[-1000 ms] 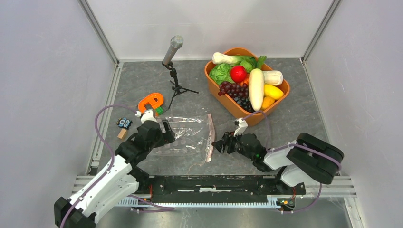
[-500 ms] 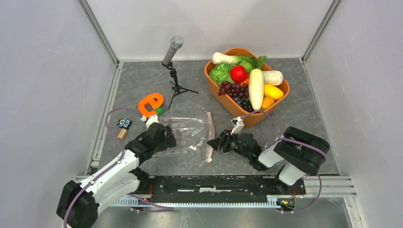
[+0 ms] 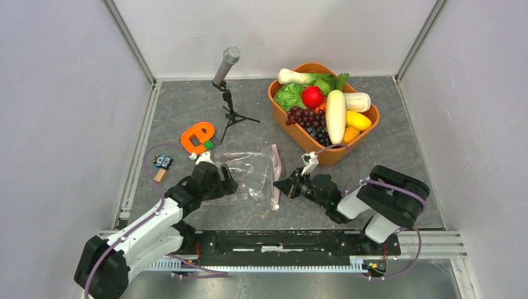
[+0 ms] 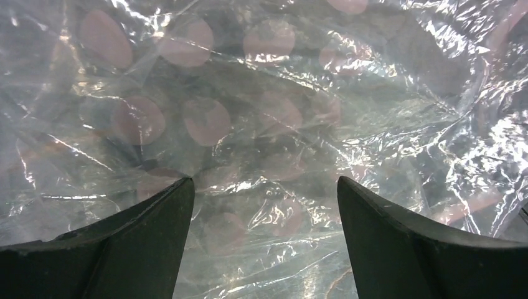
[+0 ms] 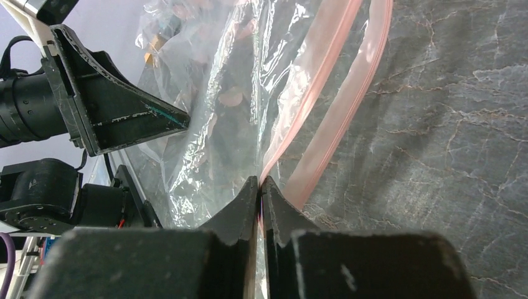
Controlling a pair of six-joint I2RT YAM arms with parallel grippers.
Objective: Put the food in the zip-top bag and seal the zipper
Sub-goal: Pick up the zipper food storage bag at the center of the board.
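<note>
**A:** Entry one, bag (image 3: 246, 177). Where do we list it?

**B:** On the worktop (image 3: 187, 106), centre of the top view, between our arms. The zipper (image 3: 276, 168) runs down its right edge, unsealed. In the right wrist view its two pink lips are parted.

**A:** Food (image 3: 311, 98)?

**B:** All in the tub (image 3: 297, 138), upper right. We see none in the bag.

**A:** Right end effector (image 5: 260, 182)?

**B:** Closed, pinching one lip of the zipper toward the strip's lower end.

**A:** Left end effector (image 4: 264, 182)?

**B:** Spread wide over the bag's left part. Film lies between the fingers, and nothing is gripped.

**A:** Step in hand?

**B:** We judge it to be opening the mouth, before any loading.

**A:** Next move?

**B:** As we judge it, the left closes on the film to anchor the bag. The right then lifts its lip slowly, since thin plastic slips. We need a gap wide enough for a piece from the tub.
</note>
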